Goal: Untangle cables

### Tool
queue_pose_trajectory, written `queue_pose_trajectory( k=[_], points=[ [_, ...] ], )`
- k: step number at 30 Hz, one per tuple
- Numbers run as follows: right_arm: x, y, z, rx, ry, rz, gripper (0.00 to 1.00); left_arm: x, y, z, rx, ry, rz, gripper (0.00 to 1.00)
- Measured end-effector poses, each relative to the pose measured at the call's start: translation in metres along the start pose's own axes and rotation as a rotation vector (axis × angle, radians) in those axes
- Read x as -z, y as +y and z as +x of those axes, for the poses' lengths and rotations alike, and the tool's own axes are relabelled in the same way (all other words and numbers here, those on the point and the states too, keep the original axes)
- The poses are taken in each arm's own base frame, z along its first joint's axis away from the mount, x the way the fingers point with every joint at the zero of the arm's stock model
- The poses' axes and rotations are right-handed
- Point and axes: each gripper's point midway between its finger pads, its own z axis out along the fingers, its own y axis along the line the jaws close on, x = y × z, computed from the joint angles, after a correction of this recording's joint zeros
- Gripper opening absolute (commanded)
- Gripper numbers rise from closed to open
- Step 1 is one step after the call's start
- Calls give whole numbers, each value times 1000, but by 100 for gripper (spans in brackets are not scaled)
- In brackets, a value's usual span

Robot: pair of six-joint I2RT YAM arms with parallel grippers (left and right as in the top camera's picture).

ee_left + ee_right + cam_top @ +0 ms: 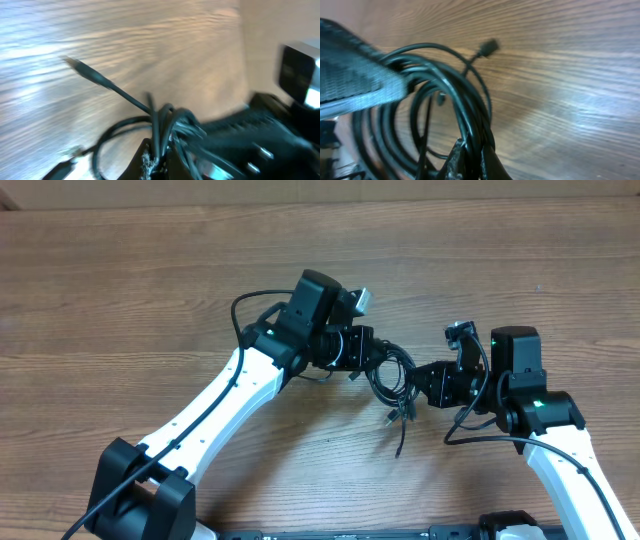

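1. The cables point(392, 378) sat as one coiled black bundle near the middle of the desk point(150, 280), a little toward its right edge, between the two arms.
2. The left gripper point(378, 365) was closed tight on the bundle's left side. Its wrist view showed several strands pinched between the fingers.
3. The right gripper point(416, 386) was likewise clamped shut on the bundle's right side, with the loops fanning out from its fingers.
4. Each gripper had the coil directly at its fingertips, so neither arm was nearer. The line between them ran roughly left to right along the desk.
5. Loose tails point(400, 430) trailed toward the near edge, and one plug end point(489, 47) stuck out free.
6. Judgement: drawing the grippers apart along that left-right line would likely open the coil, though crossed strands might cinch.
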Motion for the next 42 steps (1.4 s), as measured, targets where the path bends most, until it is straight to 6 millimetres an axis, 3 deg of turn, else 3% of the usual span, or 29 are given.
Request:
queue_pose_trajectory(
  k=[5, 12, 21, 26, 30, 33, 34, 37, 39, 42],
  points=[
    [1, 18, 4, -9, 23, -104, 4, -1, 18, -8, -1, -60, -117, 4],
    [10, 59, -1, 55, 15, -345, 4, 7, 44, -23, 10, -146, -250, 4],
    [19, 79, -20, 179, -63, -451, 4, 22, 85, -3, 75, -97, -455, 4],
    [9, 54, -22, 86, -67, -297, 4, 40, 110, -15, 108, -142, -533, 4],
    [0, 15, -11, -73, -33, -86, 4, 53, 119, -44, 96, -235, -512, 4],
    [0, -7, 0, -154, -6, 40, 6, 62, 115, -66, 74, -312, -470, 4],
    [0, -11, 3, -173, 1, 64, 20, 64, 111, -71, 60, -331, -452, 4],
    [0, -15, 4, -182, 4, 84, 45, 66, 91, -78, -3, -346, -376, 4],
    [0, -10, 3, -162, 4, 56, 50, 64, 79, -75, -41, -321, -322, 4],
    [0, 1, -2, -111, -8, -5, 50, 55, 62, -65, -108, -262, -241, 4]
  ],
)
